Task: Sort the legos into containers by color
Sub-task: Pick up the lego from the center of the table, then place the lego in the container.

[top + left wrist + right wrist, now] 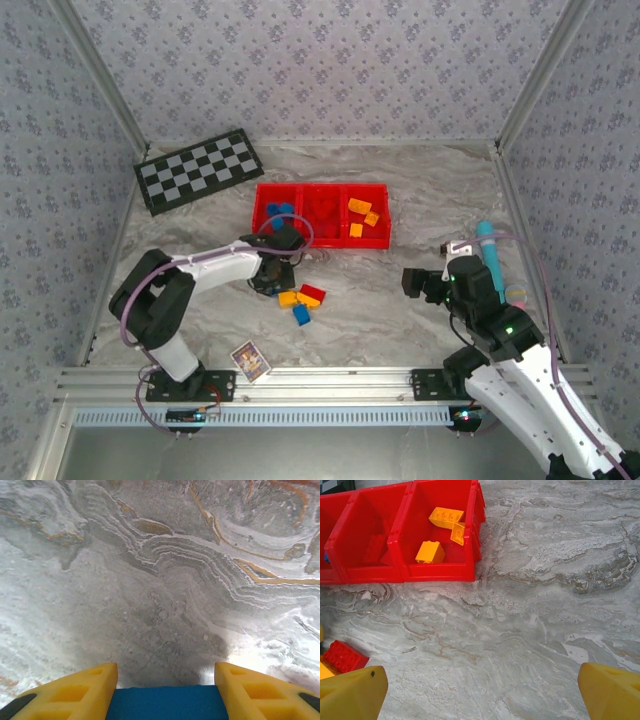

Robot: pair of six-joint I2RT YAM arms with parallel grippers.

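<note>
A blue lego (167, 702) spans the gap between the yellow fingers (85, 690) of my left gripper (165, 675), which is shut on it just above the marble table. In the top view the left gripper (272, 280) sits in front of the red tray (322, 243). The tray's left container holds blue legos (279, 211), the middle one red legos (322, 210), and the right one orange legos (360, 210). Two orange (289, 298), a red (312, 294) and a blue lego (301, 315) lie loose beside the left gripper. My right gripper (412, 281) is open and holds nothing.
A checkerboard (197, 169) lies at the back left. A small picture card (250, 360) rests near the front edge. A teal cylinder (490, 247) lies by the right wall. Patterned walls enclose the table on three sides.
</note>
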